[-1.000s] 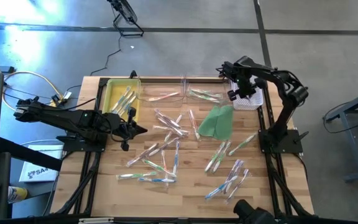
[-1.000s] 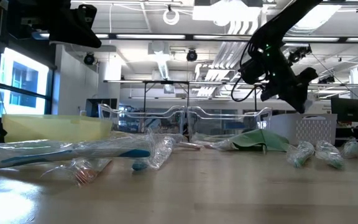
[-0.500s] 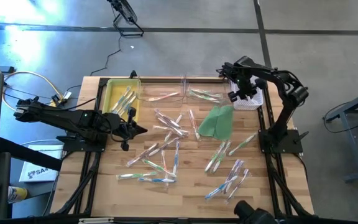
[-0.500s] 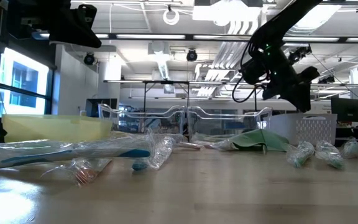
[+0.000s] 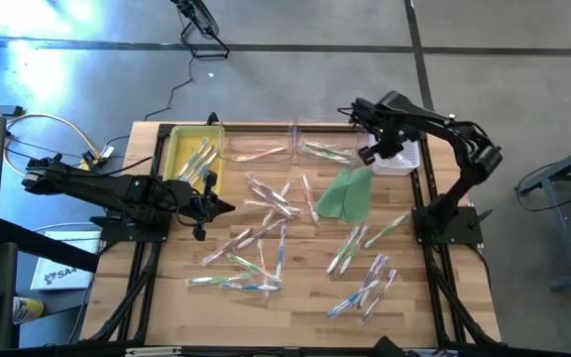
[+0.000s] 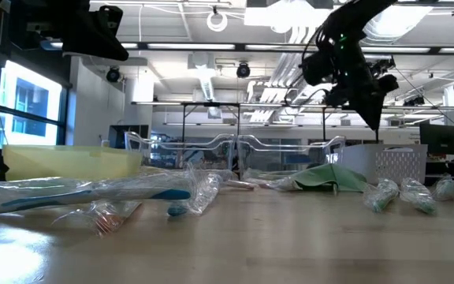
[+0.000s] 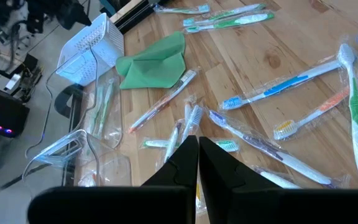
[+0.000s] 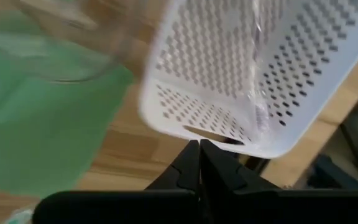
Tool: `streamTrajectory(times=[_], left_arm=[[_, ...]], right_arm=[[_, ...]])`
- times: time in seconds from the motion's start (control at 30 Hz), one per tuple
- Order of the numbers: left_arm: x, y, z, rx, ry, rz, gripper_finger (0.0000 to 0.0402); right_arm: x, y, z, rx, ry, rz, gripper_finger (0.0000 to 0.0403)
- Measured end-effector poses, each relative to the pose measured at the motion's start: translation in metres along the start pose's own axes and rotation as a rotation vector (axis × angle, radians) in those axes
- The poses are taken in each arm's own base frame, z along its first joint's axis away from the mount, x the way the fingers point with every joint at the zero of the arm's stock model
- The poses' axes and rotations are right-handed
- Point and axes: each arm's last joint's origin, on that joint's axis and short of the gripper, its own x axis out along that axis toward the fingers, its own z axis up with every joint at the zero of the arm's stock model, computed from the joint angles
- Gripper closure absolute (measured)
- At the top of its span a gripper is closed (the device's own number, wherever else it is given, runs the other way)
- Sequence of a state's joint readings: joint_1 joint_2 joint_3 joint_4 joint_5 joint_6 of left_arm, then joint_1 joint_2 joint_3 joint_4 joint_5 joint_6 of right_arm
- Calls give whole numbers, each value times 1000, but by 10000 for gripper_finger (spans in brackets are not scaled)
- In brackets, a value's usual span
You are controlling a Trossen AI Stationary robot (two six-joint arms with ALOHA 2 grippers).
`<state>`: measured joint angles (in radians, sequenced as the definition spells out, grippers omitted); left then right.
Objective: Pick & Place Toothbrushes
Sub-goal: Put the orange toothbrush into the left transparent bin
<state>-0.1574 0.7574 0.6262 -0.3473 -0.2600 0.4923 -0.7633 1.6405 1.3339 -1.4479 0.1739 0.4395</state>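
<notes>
Wrapped toothbrushes [image 5: 266,213] lie scattered flat on the wooden table, with fewer near the right side [image 5: 365,283]. Some lie in a yellow bin [image 5: 197,159], others in two clear trays [image 5: 295,151]. In the right wrist view a clear-wrapped one [image 8: 257,74] lies inside the white perforated basket [image 8: 229,68]. My right gripper [image 5: 367,153] hangs shut above the white basket [image 5: 401,159], holding nothing. My left gripper [image 5: 213,205] hovers shut over the left part of the scatter [image 7: 194,146].
A folded green cloth [image 5: 345,193] lies flat in front of the right clear tray, close by my right gripper. Bins and trays line the far edge. Bare wood shows at the near middle of the table [image 5: 300,297].
My right gripper has drawn a little toward the table's left, still over the white basket, and risen slightly, its fingers tipping more steeply downward. My left arm has kept still. No toothbrush on the table has moved.
</notes>
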Motion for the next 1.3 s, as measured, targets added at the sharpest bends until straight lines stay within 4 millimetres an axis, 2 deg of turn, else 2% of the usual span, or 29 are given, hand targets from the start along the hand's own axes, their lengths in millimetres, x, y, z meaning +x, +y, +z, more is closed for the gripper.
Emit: streamTrajectory(times=[0.2,0.43,0.77,1.07,1.3], left_arm=[[0,0,0,0,0,0,392],[0,0,0,0,0,0,392],[0,0,0,-1,0,0,392],[0,0,0,0,0,0,392],[0,0,0,0,0,0,392]], right_arm=[[-23,18,-10,-118,-167,209,398],[-46,55,-20,-278,-377,444,398],[-67,111,-46,-459,-571,608,398],[-77,143,-80,-404,-700,588,398],[-74,159,-95,-333,-736,534,398]])
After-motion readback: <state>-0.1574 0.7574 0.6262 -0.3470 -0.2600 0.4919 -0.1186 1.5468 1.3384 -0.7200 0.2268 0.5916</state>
